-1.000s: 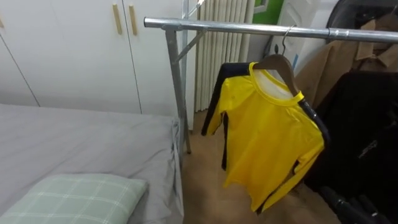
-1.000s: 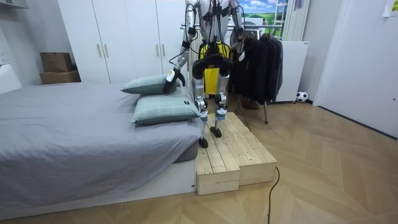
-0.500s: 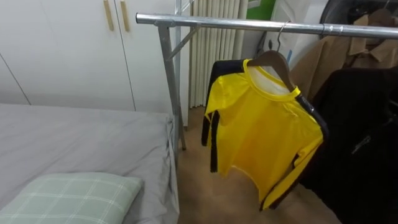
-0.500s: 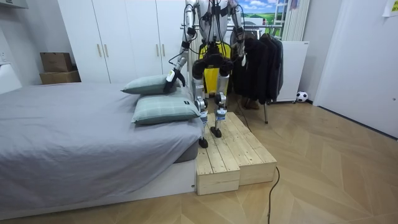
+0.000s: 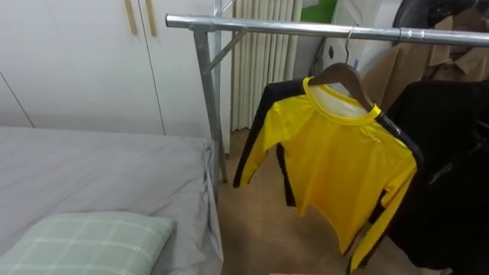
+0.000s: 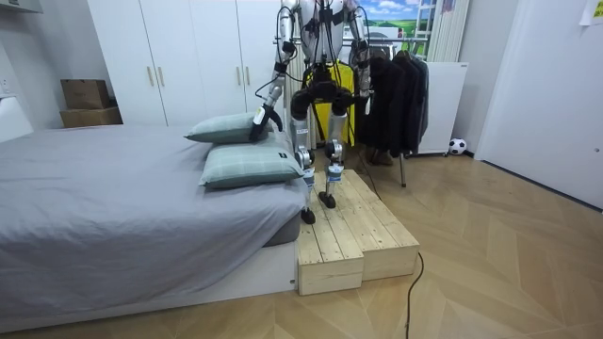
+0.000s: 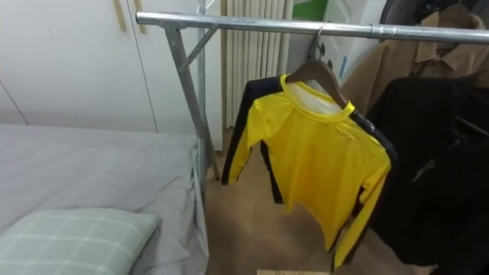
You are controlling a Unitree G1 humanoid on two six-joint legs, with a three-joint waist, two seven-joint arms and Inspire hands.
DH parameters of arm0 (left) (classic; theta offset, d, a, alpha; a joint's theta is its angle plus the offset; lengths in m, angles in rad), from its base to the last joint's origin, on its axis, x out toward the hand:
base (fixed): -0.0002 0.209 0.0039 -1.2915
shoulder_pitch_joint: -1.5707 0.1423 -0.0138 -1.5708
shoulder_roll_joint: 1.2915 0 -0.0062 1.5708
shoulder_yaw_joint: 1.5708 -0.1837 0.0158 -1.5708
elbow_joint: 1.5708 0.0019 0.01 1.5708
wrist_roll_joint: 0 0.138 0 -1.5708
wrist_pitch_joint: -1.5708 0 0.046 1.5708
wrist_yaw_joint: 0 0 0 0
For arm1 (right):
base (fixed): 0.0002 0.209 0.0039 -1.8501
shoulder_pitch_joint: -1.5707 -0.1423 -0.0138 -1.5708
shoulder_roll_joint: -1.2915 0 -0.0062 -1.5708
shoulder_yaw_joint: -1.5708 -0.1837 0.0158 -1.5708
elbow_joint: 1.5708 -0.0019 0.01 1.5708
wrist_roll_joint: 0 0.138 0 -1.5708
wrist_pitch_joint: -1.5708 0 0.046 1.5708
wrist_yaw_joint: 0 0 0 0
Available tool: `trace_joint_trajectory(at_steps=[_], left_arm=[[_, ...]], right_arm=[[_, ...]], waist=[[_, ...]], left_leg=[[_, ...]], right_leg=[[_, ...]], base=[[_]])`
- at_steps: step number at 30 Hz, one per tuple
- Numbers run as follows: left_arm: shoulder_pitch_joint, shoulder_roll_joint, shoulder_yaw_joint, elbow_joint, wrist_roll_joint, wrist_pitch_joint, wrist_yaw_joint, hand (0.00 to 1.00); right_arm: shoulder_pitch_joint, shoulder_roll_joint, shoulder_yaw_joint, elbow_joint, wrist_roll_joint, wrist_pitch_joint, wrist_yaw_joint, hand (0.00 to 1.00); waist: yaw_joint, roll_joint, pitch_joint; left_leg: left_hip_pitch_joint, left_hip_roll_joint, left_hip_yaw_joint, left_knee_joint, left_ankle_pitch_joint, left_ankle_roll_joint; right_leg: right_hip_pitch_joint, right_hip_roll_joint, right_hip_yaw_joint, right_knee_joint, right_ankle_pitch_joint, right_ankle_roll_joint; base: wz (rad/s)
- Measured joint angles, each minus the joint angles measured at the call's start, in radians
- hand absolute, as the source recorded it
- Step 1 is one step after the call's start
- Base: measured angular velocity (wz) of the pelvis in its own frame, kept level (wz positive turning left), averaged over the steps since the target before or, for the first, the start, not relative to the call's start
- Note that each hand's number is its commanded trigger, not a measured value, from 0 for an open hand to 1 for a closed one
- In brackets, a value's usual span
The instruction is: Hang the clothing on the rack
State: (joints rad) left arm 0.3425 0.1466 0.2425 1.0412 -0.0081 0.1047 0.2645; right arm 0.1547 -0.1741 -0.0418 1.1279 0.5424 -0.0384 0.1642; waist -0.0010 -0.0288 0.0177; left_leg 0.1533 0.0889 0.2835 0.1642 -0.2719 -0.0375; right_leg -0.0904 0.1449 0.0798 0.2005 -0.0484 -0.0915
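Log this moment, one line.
yellow shirt on hanger, hooked over rail | dark coats beside it | robot on wooden platform by bed

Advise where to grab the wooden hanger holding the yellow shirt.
Probably take the wooden hanger at its bare top, just under the hook, coming from the side toward the bed. The yellow shirt covers its arms, and dark coats crowd its right.
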Motion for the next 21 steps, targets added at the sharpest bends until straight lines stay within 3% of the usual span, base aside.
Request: trace_joint_trajectory(at_steps=[7, 17, 21], left_arm=[[-0.035, 0.003, -0.011, 0.074, -0.027, -0.002, -0.036, 0.0], [-0.042, 0.015, -0.024, 0.106, -0.094, -0.002, -0.125, 0.0], [-0.056, 0.025, -0.061, 0.137, -0.119, -0.002, -0.166, 0.0]], right_arm=[[0.032, 0.012, 0.02, 0.074, 0.045, -0.013, 0.071, 0.0], [0.044, 0.022, 0.022, 0.117, 0.08, -0.013, 0.081, 0.0], [0.042, 0.019, 0.022, 0.116, 0.085, -0.01, 0.091, 0.0]], waist=[[-0.01, 0.011, -0.0021], [-0.027, 0.029, -0.0034], [-0.027, 0.041, -0.0044]], left_leg=[[-0.002, 0.001, -0.001, -0.002, 0.0, 0.0], [-0.004, -0.002, -0.016, 0.002, 0.0, 0.001], [-0.005, -0.002, -0.018, 0.001, 0.0, 0.001]], right_leg=[[0.002, -0.001, -0.005, 0.001, 0.001, -0.001], [0.001, -0.005, -0.008, -0.002, -0.001, 0.002], [0.002, -0.006, -0.012, -0.005, -0.001, 0.002]], base=[[0.0], [0.01], [0.01]])
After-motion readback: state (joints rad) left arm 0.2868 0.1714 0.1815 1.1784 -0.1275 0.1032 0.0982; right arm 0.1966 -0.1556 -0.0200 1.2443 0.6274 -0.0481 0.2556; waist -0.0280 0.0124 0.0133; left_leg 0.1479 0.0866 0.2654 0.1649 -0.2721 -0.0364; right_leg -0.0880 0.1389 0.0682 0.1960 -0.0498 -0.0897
